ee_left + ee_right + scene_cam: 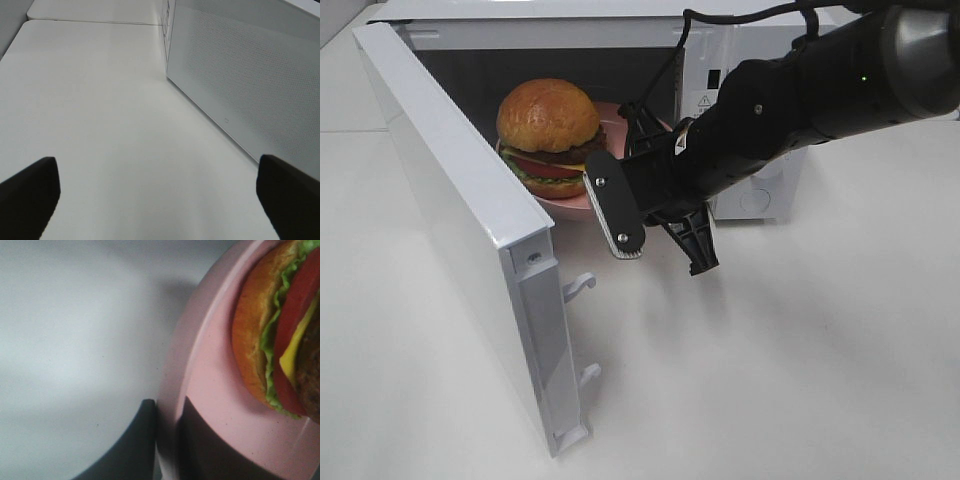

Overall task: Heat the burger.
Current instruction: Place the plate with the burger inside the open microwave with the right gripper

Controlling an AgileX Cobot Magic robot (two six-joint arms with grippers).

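Nearest the high camera, the door (450, 230) of the microwave (520, 35) stood wide open, angled toward the front. Two latch hooks (578, 288) stuck out from its free edge over the white worktop (770, 380). The left end effector (160, 200) was outside that view. Its own camera showed it on the outer side of the door, above bare worktop, with its two dark fingertips (30, 192) spread wide apart and nothing between them.

Farther back, the right arm stretched in from the right across the microwave's front. The right end effector (169, 445) was closed on the near rim of the pink plate (560, 207), with one finger on each side of the rim.

The burger (548, 130) sat upright on that plate, held in the air at the open cavity's mouth, not yet inside. It had a domed golden bun over patty, cheese, tomato and lettuce. Beyond the arm, the microwave's control panel (760, 195) was partly hidden.
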